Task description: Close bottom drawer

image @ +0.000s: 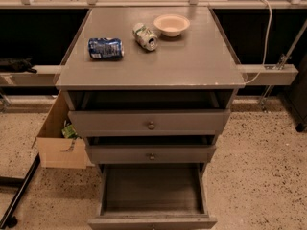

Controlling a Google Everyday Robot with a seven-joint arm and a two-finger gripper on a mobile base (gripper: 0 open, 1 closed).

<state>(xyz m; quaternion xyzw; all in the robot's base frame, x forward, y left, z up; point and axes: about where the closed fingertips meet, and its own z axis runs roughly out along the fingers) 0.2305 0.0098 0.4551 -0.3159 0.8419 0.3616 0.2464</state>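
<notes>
The grey cabinet [151,61] stands in the middle of the camera view with three drawers. The bottom drawer [151,190] is pulled far out toward me, its long shallow box empty and its plain front at the frame's lower edge. Above it, the middle drawer [151,154] with a small knob sticks out a little. The top drawer [149,122] with a round knob is also slightly out. My gripper and arm are not in view.
On the cabinet top lie a blue can [105,48], a green-and-white can [145,36] on its side and a pale bowl [171,25]. An open cardboard box [60,138] sits on the speckled floor at the left. A black bar [19,195] crosses the lower left.
</notes>
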